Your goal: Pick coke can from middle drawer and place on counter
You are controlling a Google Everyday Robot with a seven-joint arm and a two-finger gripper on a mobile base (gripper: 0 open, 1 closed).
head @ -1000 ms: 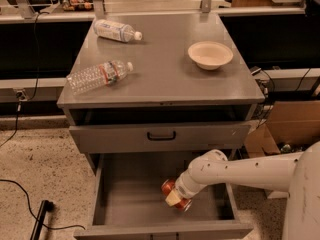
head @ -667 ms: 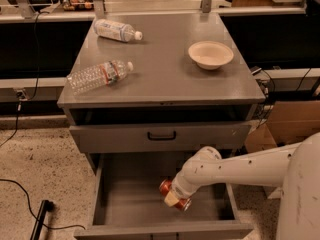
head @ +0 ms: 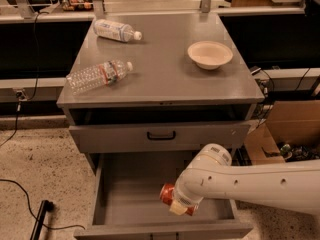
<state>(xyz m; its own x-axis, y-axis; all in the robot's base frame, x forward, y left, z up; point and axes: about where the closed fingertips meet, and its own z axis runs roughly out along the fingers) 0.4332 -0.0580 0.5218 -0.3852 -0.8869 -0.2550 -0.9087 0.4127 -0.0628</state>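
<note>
The coke can (head: 166, 193), red with a silver end, is inside the open middle drawer (head: 125, 189), near its front right part. My gripper (head: 176, 205) reaches into the drawer from the right on a white arm and is shut on the can, with a beige fingertip (head: 178, 209) showing below it. Much of the can is hidden by the wrist. I cannot tell if the can touches the drawer floor. The grey counter (head: 165, 74) lies above, on top of the cabinet.
On the counter lie two clear plastic bottles (head: 99, 75) (head: 116, 31) and a beige bowl (head: 210, 54). A closed drawer front with a black handle (head: 161, 135) sits above the open drawer. A cardboard box (head: 285, 129) stands at the right; a black cable (head: 20, 189) lies on the floor at the left.
My gripper has moved up inside the drawer, and the can has moved with it. Nothing on the counter has moved.
</note>
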